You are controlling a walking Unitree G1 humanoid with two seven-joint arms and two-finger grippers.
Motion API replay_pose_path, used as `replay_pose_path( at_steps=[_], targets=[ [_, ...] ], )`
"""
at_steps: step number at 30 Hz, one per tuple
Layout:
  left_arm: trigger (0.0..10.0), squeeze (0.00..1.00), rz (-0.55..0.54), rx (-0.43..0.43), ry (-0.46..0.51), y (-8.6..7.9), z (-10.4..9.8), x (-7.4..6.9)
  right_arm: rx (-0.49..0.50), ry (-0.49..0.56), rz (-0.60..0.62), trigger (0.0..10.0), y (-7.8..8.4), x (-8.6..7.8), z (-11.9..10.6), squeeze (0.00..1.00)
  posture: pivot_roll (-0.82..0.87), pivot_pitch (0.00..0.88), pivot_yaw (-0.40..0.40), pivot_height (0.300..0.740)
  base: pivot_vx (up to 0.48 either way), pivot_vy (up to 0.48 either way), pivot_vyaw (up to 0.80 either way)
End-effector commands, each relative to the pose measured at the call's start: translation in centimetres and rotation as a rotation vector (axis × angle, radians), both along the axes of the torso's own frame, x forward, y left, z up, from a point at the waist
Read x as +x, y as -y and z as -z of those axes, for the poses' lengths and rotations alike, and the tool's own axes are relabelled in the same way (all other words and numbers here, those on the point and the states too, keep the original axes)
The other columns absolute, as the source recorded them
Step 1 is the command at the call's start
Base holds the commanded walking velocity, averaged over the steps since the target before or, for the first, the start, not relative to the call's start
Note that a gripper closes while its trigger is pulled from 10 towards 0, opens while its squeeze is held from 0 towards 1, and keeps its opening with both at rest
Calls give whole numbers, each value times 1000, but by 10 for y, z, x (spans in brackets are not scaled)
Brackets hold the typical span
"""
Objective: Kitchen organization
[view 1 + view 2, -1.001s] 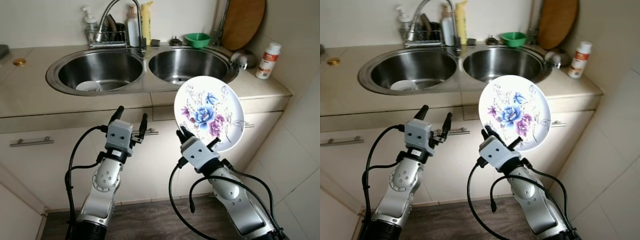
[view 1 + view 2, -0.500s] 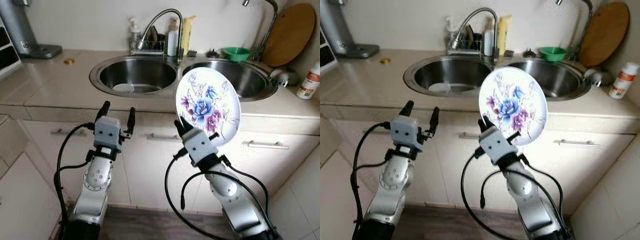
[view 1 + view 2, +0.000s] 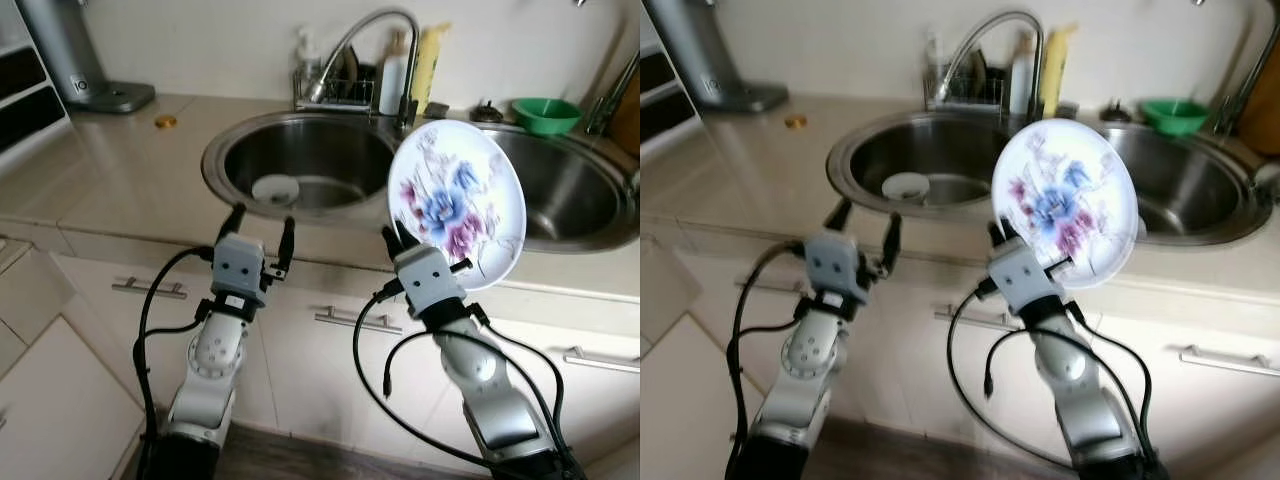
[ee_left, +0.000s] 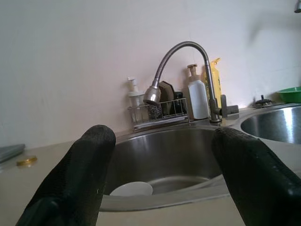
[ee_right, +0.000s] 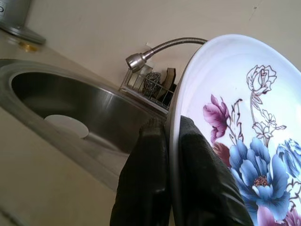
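while the plate (image 3: 457, 205) hides the sink behind, right gripper (image 5: 171, 141) clamps it; left gripper (image 3: 262, 227) spread.

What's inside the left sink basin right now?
A small white dish lies on the bottom of the left sink basin. The near wall hides the front of the floor; the floral plate covers its right edge.
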State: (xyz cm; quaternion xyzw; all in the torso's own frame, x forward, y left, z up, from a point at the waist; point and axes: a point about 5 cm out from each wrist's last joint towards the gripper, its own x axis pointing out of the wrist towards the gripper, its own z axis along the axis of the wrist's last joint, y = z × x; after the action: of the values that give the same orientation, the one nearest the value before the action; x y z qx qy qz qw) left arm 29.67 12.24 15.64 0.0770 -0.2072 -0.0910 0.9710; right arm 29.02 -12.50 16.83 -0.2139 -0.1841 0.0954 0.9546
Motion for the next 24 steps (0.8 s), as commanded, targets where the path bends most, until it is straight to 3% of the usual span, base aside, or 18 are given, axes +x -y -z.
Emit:
replay_pose_path(
  at_steps=[1, 6, 16, 19, 24],
  targets=[
    [10000, 0, -21, 11, 11, -7, -3, 1, 38, 43, -21, 10000, -8, 0, -11, 0, 38, 0, -4, 740, 311, 0, 0],
    [10000, 0, -19, 10, 9, -7, -3, 1, 80, 47, 23, 10000, -2, 4, -14, 0, 37, 0, -4, 740, 308, 0, 0],
    [10000, 0, -15, 9, 6, -6, -2, 0, 71, 69, 46, 10000, 3, 4, -16, 0, 41, 0, -7, 740, 280, 0, 0],
    [10000, 0, -18, 10, 5, -7, -2, 1, 98, 50, 60, 10000, 8, 7, -17, 0, 41, 0, -8, 740, 0, 0, 0],
    [10000, 0, -16, 13, 3, -7, -1, 1, 93, 53, 54, 10000, 13, 15, -20, 0, 45, 0, -8, 740, 0, 0, -763]
  ],
)
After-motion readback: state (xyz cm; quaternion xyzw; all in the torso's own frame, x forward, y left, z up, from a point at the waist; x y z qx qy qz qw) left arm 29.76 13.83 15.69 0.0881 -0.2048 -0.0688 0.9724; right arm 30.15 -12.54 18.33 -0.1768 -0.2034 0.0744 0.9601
